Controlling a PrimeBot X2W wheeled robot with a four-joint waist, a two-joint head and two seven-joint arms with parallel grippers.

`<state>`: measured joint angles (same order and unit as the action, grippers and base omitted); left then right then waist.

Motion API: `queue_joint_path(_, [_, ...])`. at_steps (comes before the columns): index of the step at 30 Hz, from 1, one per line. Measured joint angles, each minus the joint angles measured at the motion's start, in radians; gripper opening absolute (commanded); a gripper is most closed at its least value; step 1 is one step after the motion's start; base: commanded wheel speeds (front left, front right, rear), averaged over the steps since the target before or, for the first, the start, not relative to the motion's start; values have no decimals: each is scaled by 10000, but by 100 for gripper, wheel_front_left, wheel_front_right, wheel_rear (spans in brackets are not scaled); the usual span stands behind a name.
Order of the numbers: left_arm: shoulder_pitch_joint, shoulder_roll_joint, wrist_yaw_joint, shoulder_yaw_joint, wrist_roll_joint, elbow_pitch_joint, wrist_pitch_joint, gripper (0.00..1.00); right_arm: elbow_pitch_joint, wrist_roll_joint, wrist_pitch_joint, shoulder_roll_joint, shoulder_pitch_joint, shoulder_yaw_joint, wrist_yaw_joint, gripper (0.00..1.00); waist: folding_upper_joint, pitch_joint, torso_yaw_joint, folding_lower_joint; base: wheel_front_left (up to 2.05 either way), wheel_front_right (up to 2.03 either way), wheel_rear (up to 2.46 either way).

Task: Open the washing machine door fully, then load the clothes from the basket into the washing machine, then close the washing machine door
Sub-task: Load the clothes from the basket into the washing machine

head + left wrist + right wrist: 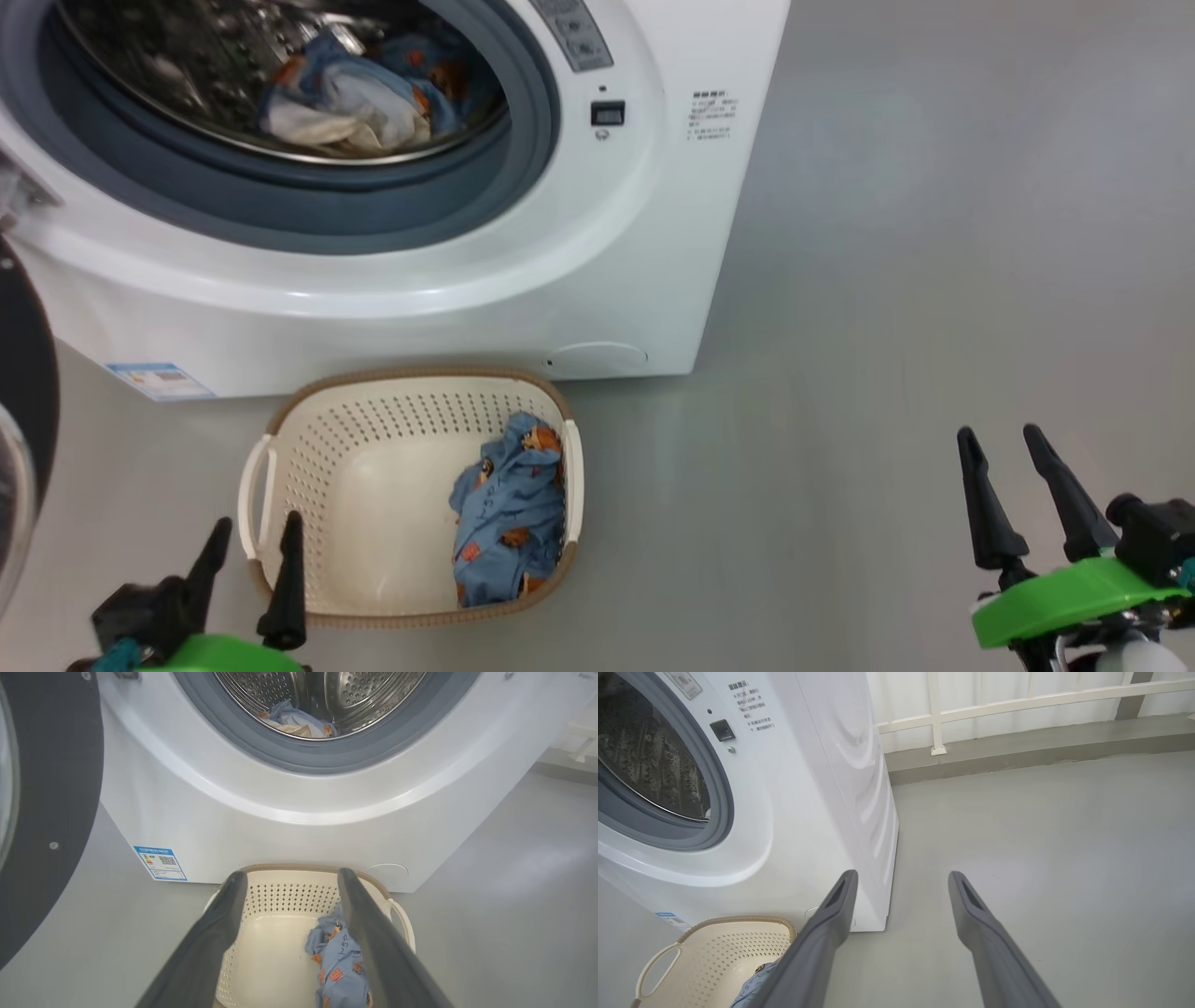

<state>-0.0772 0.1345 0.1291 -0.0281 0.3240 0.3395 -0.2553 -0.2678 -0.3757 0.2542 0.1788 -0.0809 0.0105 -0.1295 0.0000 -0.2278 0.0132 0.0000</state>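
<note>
The white washing machine (597,261) stands with its round black door (23,401) swung open at the far left. One blue bear-print garment (355,89) lies inside the steel drum. A second such garment (509,513) lies in the right half of the cream basket (373,485) on the floor before the machine. My left gripper (257,537) hovers open at the basket's near left corner, nothing between its fingers. My right gripper (1004,443) stands open over bare floor, well right of the basket. In the left wrist view the open fingers (224,924) frame the basket (280,947) and garment (338,966).
Grey floor (887,327) spreads to the right of the machine. In the right wrist view a low kerb and white railing (1017,704) run behind the machine's side. A blue label (159,381) sits low on the machine's front.
</note>
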Motion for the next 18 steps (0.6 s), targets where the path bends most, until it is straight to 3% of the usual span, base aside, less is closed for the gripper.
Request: queue_joint_path(18, [-3237, 546, 0, -2527, 1394, 3083, 2, 100, 211, 178, 0, -598, -1835, 4, 0, 100, 0, -2509, -486, 0, 0, 0, 0])
